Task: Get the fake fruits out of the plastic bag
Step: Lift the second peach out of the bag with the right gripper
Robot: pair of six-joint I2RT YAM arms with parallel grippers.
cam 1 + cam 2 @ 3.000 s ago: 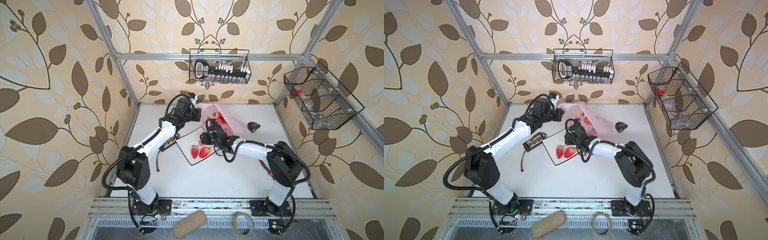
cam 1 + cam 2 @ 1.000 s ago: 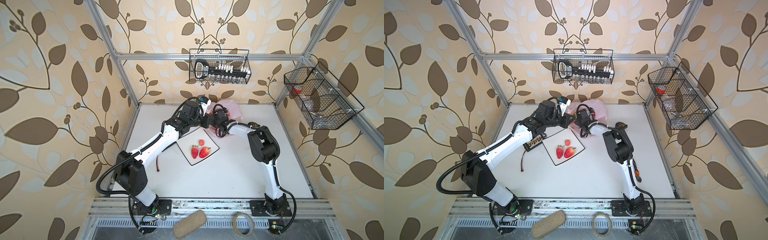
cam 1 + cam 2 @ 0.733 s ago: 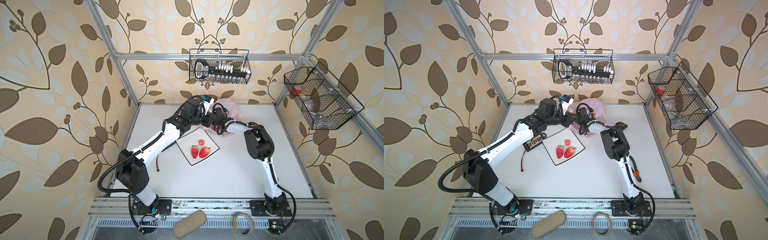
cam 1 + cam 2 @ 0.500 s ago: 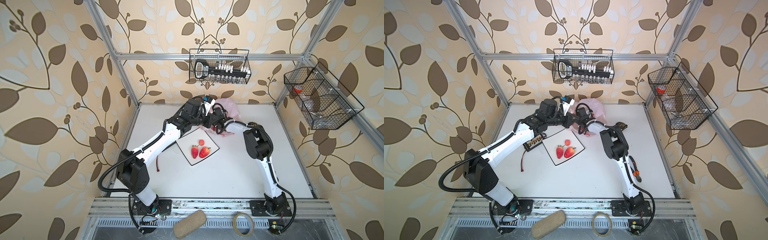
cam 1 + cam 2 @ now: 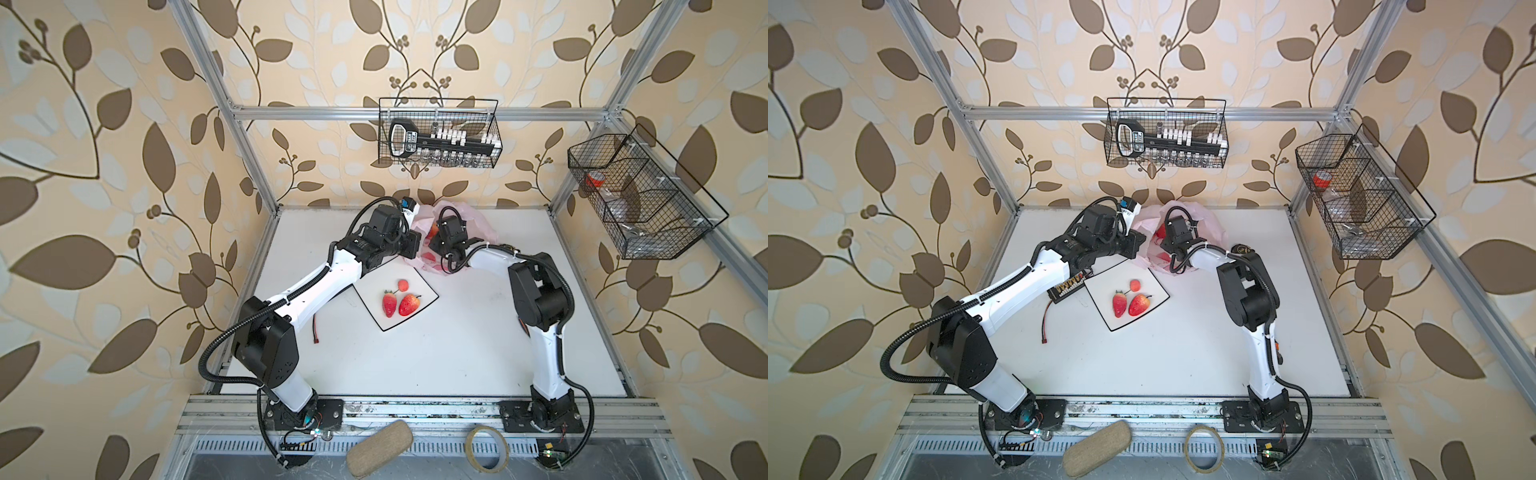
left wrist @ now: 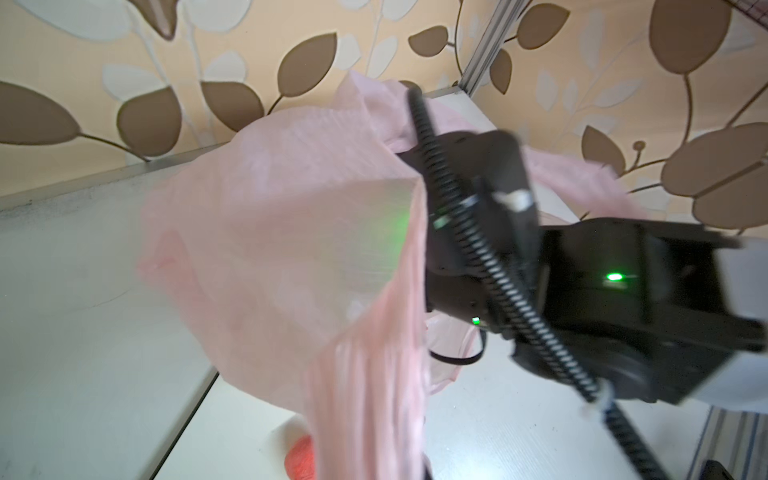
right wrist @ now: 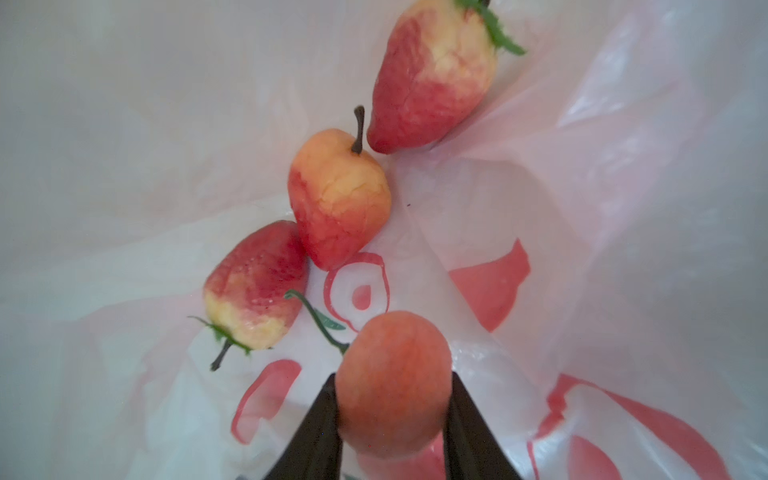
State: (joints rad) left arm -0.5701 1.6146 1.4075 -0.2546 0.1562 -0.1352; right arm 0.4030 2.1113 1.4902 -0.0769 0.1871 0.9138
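The pink plastic bag (image 5: 484, 226) (image 5: 1213, 232) lies at the back of the table, and my left gripper (image 5: 415, 218) is shut on its edge, holding it up. In the left wrist view the bunched bag (image 6: 291, 232) covers the jaws. My right gripper (image 7: 392, 378) is inside the bag, shut on a round pinkish cherry (image 7: 395, 353). Two strawberries (image 7: 432, 79) (image 7: 338, 195) (image 7: 257, 282) and a small apple lie on the bag's floor beyond it. On the white plate (image 5: 424, 286) (image 5: 1154, 286) sit a strawberry, a small apple (image 5: 389, 304) (image 5: 409, 304) and a cherry (image 5: 402, 285).
A small circuit board with a red wire (image 5: 1069, 286) lies left of the plate, under the left arm. A small black object (image 5: 1241, 249) sits right of the bag. Wire baskets (image 5: 440, 139) (image 5: 640, 195) hang on the back and right walls.
My right gripper went from beside the plate into the bag, and its jaws have closed on the cherry. The left gripper keeps the bag's edge raised.
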